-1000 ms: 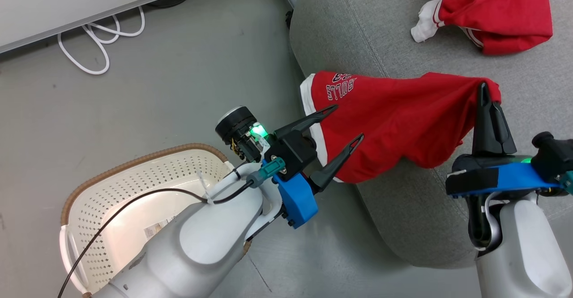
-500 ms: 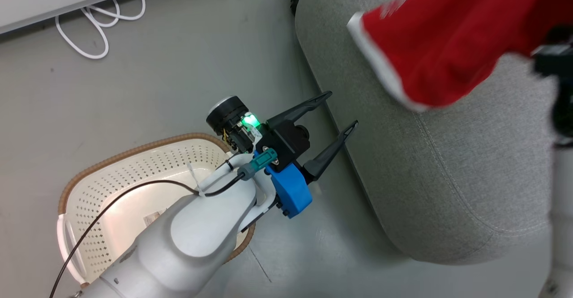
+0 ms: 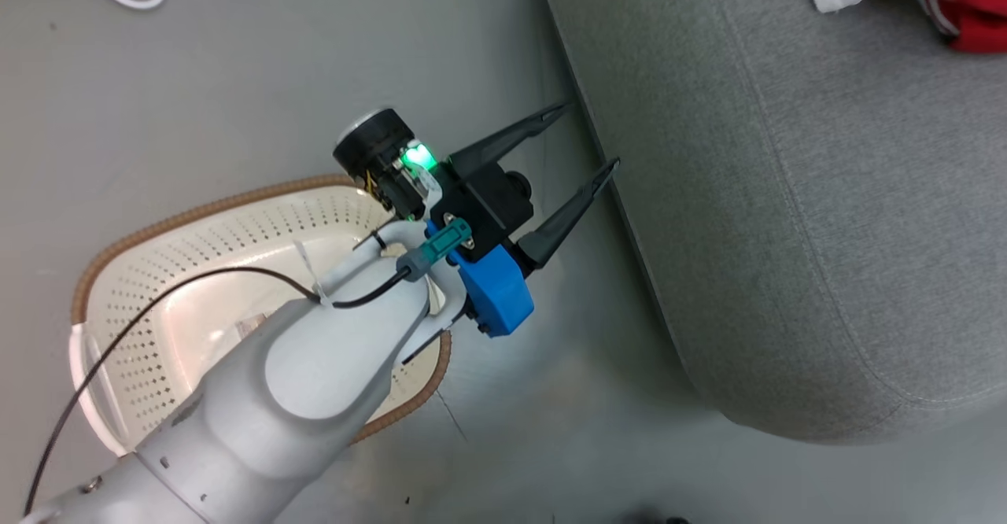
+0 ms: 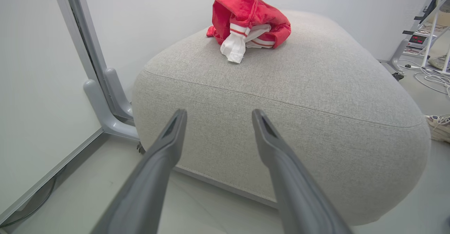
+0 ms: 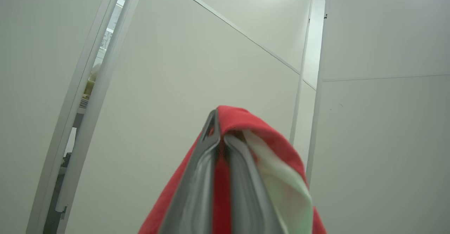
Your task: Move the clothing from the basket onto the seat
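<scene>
One red garment (image 4: pixel 251 19) lies bunched on the seat (image 3: pixel 787 193), far right, while the right gripper (image 5: pixel 218 130) pinches the other garment (image 5: pixel 262 134). Left gripper (image 3: pixel 588 136) gapes empty between basket (image 3: pixel 197 213) and seat.

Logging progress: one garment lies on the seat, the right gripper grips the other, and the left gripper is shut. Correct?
No: the left gripper is open and empty, as the left wrist view shows. One garment does lie on the seat, and the right gripper is shut on the other garment.
</scene>
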Robot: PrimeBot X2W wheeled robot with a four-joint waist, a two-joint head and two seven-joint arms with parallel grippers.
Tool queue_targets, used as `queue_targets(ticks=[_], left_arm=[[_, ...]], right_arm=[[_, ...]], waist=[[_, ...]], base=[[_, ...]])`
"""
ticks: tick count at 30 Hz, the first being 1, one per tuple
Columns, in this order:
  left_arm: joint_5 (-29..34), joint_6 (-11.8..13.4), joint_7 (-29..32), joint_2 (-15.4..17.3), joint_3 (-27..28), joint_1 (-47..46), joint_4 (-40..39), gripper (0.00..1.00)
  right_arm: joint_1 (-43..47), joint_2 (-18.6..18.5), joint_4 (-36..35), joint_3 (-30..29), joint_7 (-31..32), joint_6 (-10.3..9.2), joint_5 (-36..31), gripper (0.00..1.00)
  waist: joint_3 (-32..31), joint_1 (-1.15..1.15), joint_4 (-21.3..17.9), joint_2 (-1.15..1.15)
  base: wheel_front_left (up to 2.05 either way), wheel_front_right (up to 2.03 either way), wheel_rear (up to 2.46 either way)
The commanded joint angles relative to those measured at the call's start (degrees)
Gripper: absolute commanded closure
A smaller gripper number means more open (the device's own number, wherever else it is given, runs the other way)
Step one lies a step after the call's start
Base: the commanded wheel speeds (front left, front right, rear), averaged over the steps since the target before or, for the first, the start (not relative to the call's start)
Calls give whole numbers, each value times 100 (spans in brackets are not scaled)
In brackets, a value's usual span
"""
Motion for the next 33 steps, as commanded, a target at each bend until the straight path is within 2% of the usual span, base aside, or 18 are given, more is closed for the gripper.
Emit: queue_targets(ticks=[1,4,15,24,28,29,30,33], left_arm=[[38,31,47,77,23,-113,-82,0],[78,56,115,184,34,-224,-225,0],[140,100,302,387,17,-450,-597,0],[88,146,272,476,10,-383,-665,0],[52,192,220,467,4,-329,-647,0],[50,194,201,456,1,-313,-628,0],[31,197,159,435,-1,-293,-609,0],[-26,234,52,359,6,-200,-540,0]], right_arm=[[-75,-37,143,-26,-2,-4,-12,100],[-43,38,398,-129,-4,-4,-84,100],[236,975,1210,-475,-4,-5,-836,100],[534,1648,1601,-833,-4,-5,-1589,100],[655,1740,1531,-964,-4,-5,-1673,99],[708,1754,1481,-978,-4,-5,-1638,66],[795,1763,1446,-1000,-4,-5,-1599,0],[1100,1748,1200,-1001,-4,-5,-1459,0]], waist=[[272,-1,-5,0],[515,-1,-38,0],[1132,-1,17,0],[1158,-1,75,0],[1031,-1,94,0],[980,-1,99,0],[919,-1,107,0],[688,-1,141,0]], base=[[0,0,0],[0,0,0],[0,0,0],[0,0,0],[0,0,0],[0,0,0],[0,0,0],[0,0,0]])
